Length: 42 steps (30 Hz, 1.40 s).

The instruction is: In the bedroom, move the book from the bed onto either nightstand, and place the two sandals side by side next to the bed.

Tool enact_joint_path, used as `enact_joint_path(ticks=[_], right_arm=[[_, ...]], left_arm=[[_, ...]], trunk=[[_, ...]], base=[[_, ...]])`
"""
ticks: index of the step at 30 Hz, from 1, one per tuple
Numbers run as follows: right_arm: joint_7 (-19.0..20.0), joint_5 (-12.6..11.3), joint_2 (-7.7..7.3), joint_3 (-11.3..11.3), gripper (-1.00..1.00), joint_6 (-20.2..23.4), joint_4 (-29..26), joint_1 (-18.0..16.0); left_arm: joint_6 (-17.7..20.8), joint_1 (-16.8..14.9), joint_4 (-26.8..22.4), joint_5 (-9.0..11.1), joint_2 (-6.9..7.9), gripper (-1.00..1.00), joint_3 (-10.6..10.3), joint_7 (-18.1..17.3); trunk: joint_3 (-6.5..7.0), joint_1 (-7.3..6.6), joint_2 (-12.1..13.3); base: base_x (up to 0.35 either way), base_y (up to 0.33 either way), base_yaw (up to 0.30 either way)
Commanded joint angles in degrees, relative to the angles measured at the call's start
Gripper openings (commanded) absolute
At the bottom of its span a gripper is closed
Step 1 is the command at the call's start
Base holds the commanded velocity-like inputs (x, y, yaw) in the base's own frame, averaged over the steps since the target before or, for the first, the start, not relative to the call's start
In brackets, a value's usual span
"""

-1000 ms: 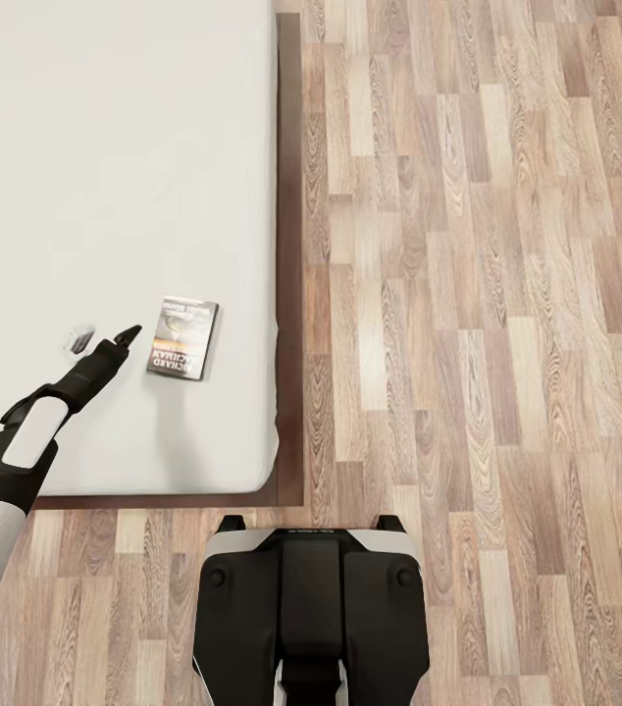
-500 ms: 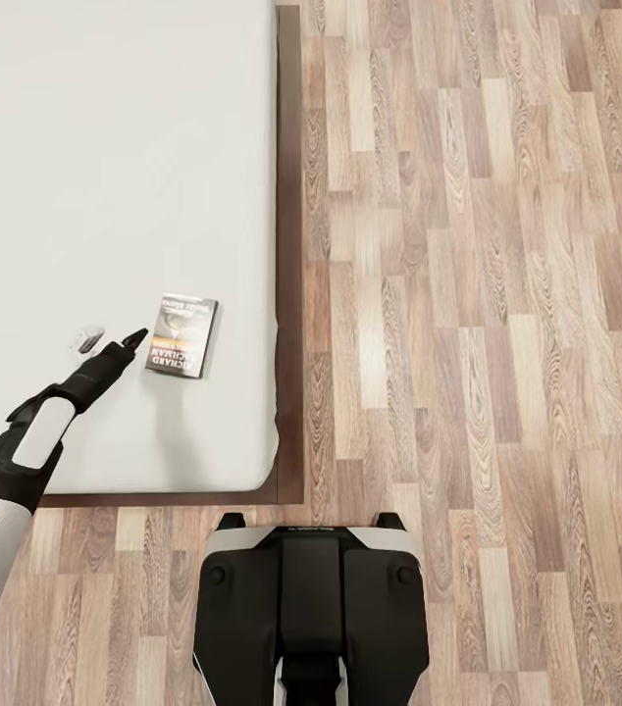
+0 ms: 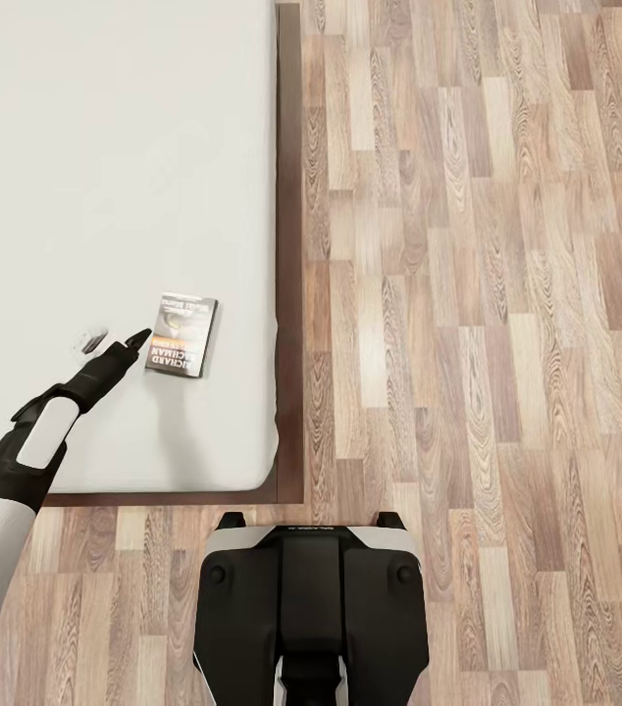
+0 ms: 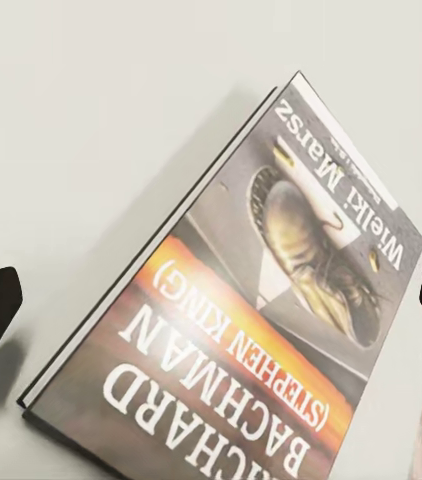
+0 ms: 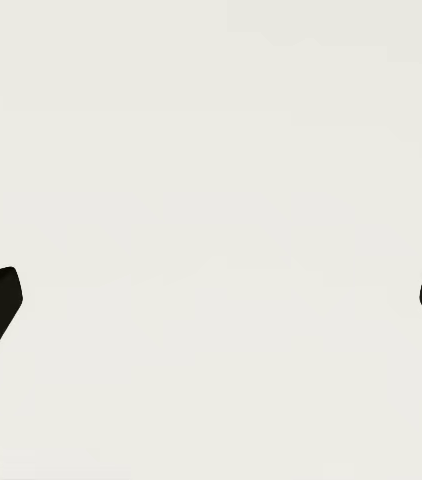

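Note:
The book (image 3: 181,336), a thin paperback with a grey pictured cover and an orange band, lies flat on the bed's white mattress (image 3: 105,147) near its right edge and foot corner. My left gripper (image 3: 115,341) hovers just left of the book, open, with nothing between its fingers. In the left wrist view the book (image 4: 271,330) sits close up between the two spread fingertips of the left gripper (image 4: 214,305). My right gripper (image 5: 211,300) is open and faces a plain off-white surface. The sandals and the nightstand are out of view.
The bed's dark wooden frame (image 3: 289,245) runs along the mattress's right side and foot. Light wood-plank floor (image 3: 468,294) stretches to the right. My black base (image 3: 311,608) stands on the floor just off the bed's foot corner.
My left gripper has crept slightly right, toward the book. The book has not moved.

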Motion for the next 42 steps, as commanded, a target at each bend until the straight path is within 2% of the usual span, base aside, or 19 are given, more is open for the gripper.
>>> enact_joint_path(ticks=[1,42], right_arm=[[0.2,-0.6,0.00,0.5,1.00,-0.2,0.1,0.0],[0.2,-0.6,0.00,0.5,1.00,-0.2,0.1,0.0]], left_arm=[[0.4,0.0,0.0,0.6,0.02,1.00,0.0,-0.1],[0.4,0.0,-0.1,0.6,0.00,1.00,0.0,-0.1]], trunk=[[-0.05,0.04,-0.1],[-0.78,0.04,-0.1]], base=[[0.000,0.000,0.000],[0.000,0.000,0.000]])
